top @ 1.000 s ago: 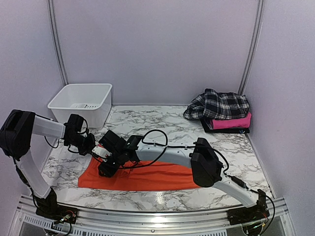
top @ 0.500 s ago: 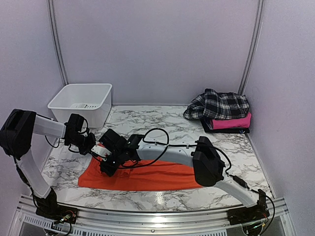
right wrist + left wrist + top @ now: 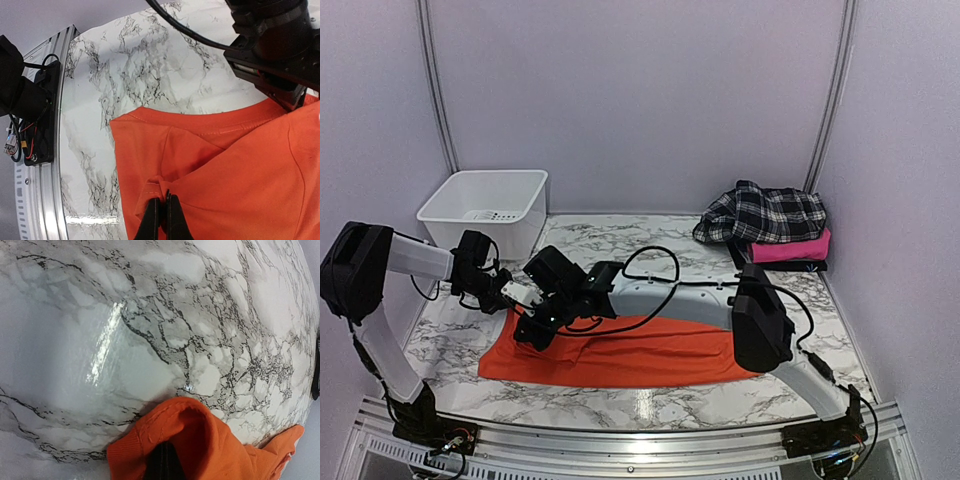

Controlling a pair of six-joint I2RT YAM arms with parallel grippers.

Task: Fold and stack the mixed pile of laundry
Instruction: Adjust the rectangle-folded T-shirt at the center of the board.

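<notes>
The orange t-shirt lies spread along the near part of the marble table. My left gripper is shut on its far-left edge; in the left wrist view the ribbed orange hem wraps over the closed jaws. My right gripper is shut on a fold of the same shirt near its left end and holds it a little off the table. The black-and-white plaid shirt lies crumpled on the folded pink garment at the back right.
A white plastic bin stands at the back left. The folded pink garment rests on a dark item at the back right. The metal rail runs along the table's near edge. Both arms cross over the left half of the table.
My right gripper has moved up and back with the orange fold, lifting the shirt's left part. The left gripper has stayed nearly still on the edge.
</notes>
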